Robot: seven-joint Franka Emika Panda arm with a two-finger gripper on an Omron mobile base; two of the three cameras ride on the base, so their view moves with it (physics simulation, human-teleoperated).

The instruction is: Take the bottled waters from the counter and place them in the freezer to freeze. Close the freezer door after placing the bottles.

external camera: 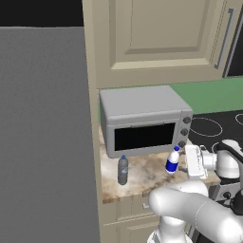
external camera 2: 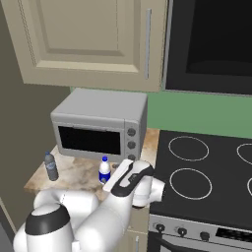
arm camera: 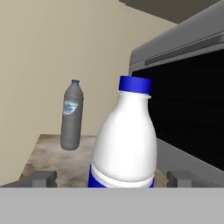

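Left: translucent grey ribbed plastic bottle [arm camera: 71, 116] with a bluish cap, upright on the beige-brown marbled stone counter [external camera: 142, 175]. Centre: smooth white rounded plastic bottle [arm camera: 124, 140] with blue cap and blue label band, upright, just in front of the boxy grey toaster oven [external camera: 142, 121] with a black glass door. Gripper [arm camera: 111, 178] spread wide, dark fingertips [arm camera: 41, 178] flanking the white bottle's base, nothing grasped.

bottles: 2, one white bottle [external camera: 172, 160] and one grey bottle [external camera: 123, 170], both on the counter [external camera: 142, 182] | toaster oven [external camera: 144, 121]: 1, at counter back edge | oven knobs: 3 | stovetop [external camera 2: 206, 170]: 1
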